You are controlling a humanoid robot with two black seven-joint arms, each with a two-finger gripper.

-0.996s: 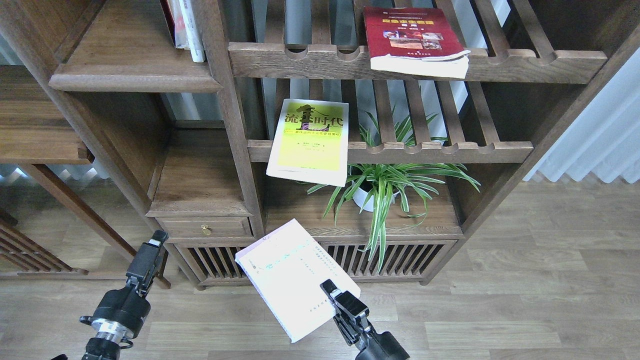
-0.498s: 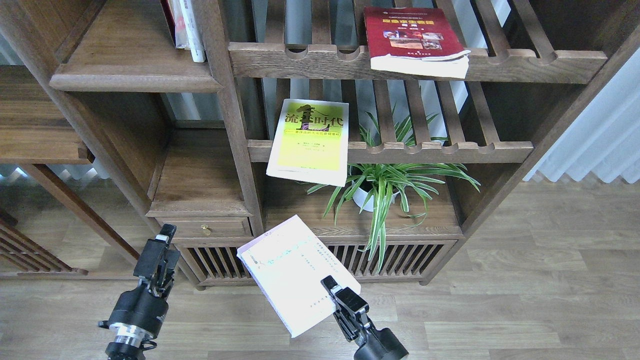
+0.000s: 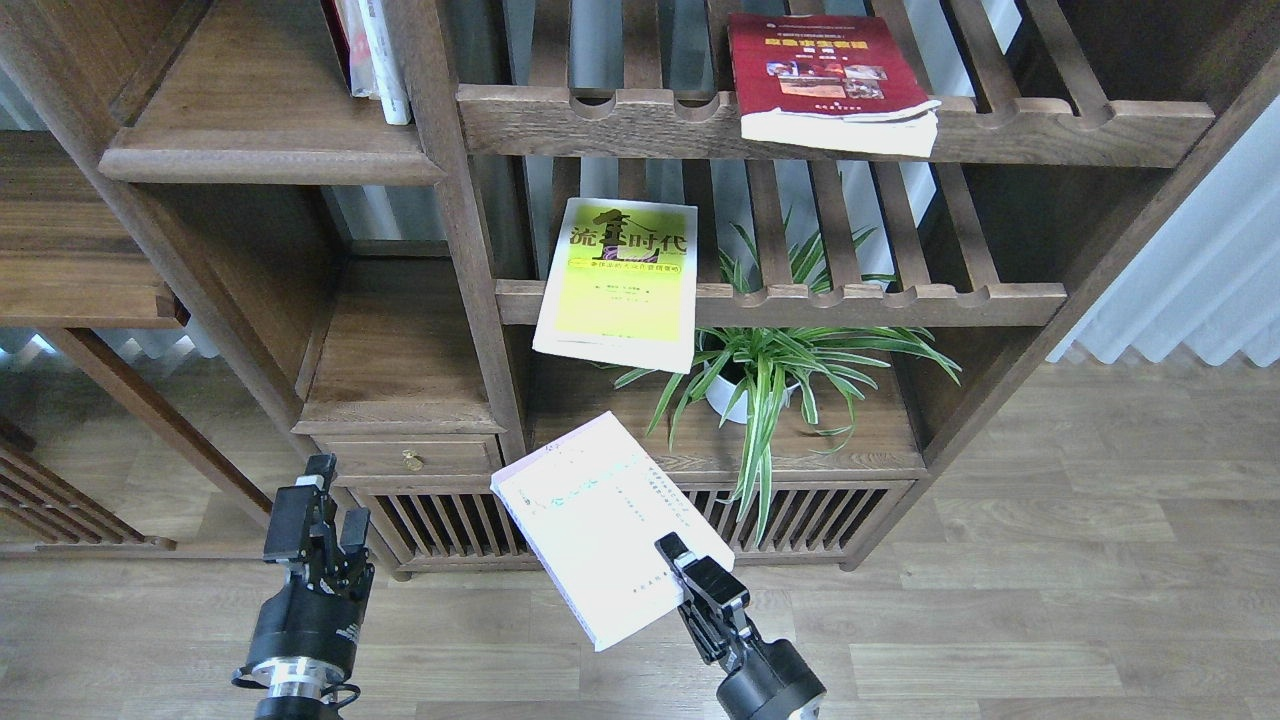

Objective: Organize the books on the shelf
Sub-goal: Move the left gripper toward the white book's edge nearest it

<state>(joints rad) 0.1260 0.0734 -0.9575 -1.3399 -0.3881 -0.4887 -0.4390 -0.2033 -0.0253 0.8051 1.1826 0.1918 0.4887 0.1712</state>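
The right gripper (image 3: 668, 548) pinches one corner of the pale lavender-white book (image 3: 600, 525), held tilted in the air before the bookcase, where so slight a grip could let it swing or slip; the left gripper (image 3: 320, 515) hangs part-open, empty.

Your lavender-white book (image 3: 610, 525) hangs tilted, clamped at its lower corner; yellow-green book (image 3: 620, 280) and dark red book (image 3: 825, 80) overhang slatted racks' front rails.
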